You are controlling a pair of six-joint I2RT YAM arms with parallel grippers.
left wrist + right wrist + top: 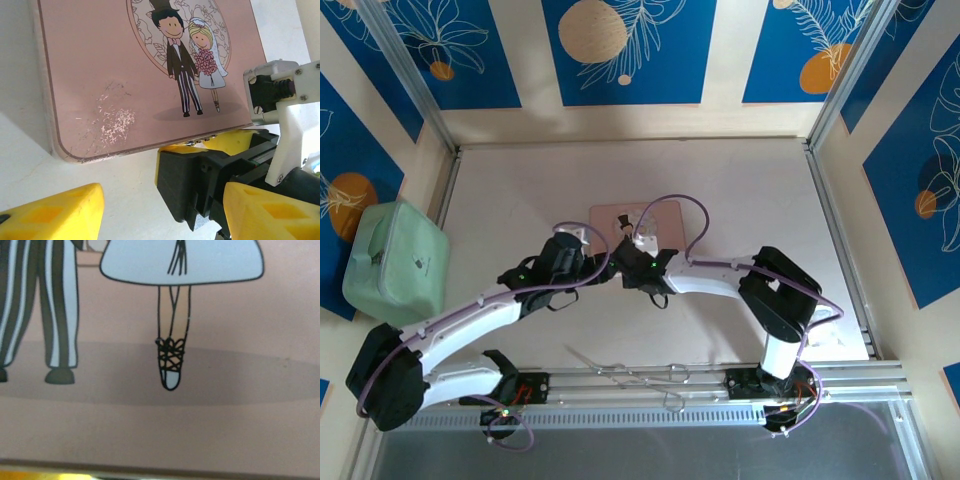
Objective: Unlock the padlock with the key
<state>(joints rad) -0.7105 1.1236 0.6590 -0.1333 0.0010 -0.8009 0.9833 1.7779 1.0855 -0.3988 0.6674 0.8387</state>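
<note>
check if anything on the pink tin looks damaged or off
Yes: the pink tin's lid has a scuffed patch near the rounded corner at the lower left of the left wrist view. Whitish scratches and flecks show where the print has worn off. The rest of the lid looks intact.

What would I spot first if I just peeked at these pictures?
Probably the pink tin box in the middle of the table, with a cartoon bride and groom drawn on its lid. The left arm and the right arm reach in from the near edge and meet at the box's near side. A mint-green case sits off to the left.
</note>
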